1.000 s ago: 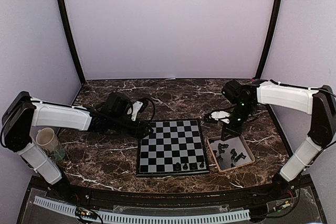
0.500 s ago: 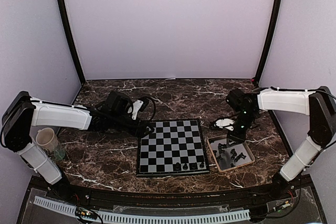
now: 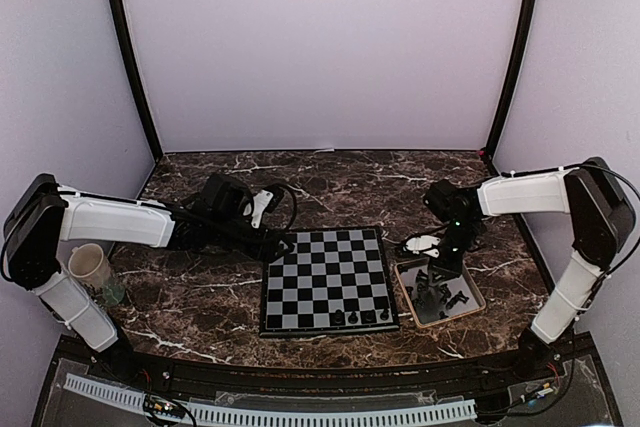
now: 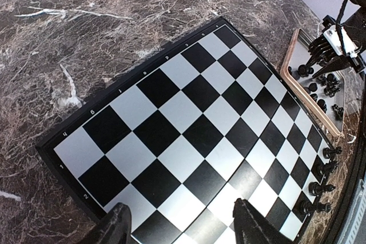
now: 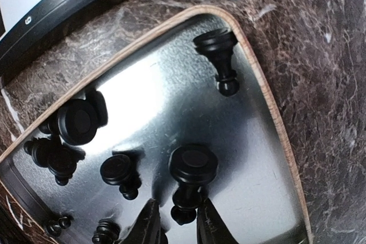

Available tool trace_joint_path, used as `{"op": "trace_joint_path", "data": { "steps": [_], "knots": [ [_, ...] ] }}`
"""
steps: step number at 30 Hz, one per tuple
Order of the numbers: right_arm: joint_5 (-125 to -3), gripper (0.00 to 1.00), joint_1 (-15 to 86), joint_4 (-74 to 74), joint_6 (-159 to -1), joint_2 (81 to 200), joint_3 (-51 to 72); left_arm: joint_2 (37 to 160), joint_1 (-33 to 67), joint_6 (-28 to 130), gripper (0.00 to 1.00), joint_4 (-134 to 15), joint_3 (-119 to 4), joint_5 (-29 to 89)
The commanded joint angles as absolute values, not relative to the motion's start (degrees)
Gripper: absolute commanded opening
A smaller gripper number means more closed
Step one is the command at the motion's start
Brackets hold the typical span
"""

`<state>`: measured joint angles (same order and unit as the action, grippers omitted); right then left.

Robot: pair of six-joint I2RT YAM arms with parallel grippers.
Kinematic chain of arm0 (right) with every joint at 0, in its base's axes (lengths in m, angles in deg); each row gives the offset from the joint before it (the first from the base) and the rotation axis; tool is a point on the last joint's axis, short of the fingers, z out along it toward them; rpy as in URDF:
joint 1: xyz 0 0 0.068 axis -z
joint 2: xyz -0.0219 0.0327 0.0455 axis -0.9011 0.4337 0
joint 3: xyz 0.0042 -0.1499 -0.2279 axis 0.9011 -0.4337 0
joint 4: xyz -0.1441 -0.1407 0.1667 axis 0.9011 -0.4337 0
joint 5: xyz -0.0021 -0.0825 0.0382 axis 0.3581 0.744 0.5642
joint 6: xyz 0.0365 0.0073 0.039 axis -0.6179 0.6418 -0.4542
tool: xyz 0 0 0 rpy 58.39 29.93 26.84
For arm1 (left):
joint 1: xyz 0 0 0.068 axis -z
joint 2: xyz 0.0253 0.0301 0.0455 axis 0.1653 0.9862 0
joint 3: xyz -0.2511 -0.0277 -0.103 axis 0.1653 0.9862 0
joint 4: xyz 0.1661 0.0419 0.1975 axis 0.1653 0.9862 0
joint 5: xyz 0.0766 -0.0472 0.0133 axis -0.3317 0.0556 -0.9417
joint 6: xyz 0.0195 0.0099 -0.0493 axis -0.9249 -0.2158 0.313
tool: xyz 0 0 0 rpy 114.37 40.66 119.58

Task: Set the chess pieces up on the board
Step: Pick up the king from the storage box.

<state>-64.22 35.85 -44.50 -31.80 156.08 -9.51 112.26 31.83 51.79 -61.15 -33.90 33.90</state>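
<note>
Board (image 4: 189, 135) corner beyond frame edge

Black-and-pale-grey chequered board (image 3: 325, 277), near-black chess pieces (image 5: 193, 167), tan-rimmed silvery tray (image 5: 171, 84), brown white-veined marble table (image 3: 200, 297)

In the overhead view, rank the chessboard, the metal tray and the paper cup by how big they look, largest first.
1. chessboard, clearly largest
2. tray
3. cup, smallest
</note>
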Motion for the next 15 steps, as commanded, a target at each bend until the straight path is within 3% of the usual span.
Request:
{"op": "trace_joint_path", "data": {
  "steps": [1, 6, 15],
  "knots": [
    [-64.3, 0.19, 36.1, -43.3, -30.9, 157.3, -10.8, 112.2, 31.8, 51.4, 0.63, -61.1, -35.3, 34.3],
    [-64.8, 0.12, 36.1, -44.6, -31.3, 155.5, -10.4, 112.3, 31.8, 51.2, 0.63, -61.1, -35.8, 34.5],
    [-70.7, 0.10, 35.5, -52.8, -34.7, 152.8, -0.2, 111.8, 33.0, 48.8, 0.63, -58.2, -38.6, 36.4]
  ]
}}
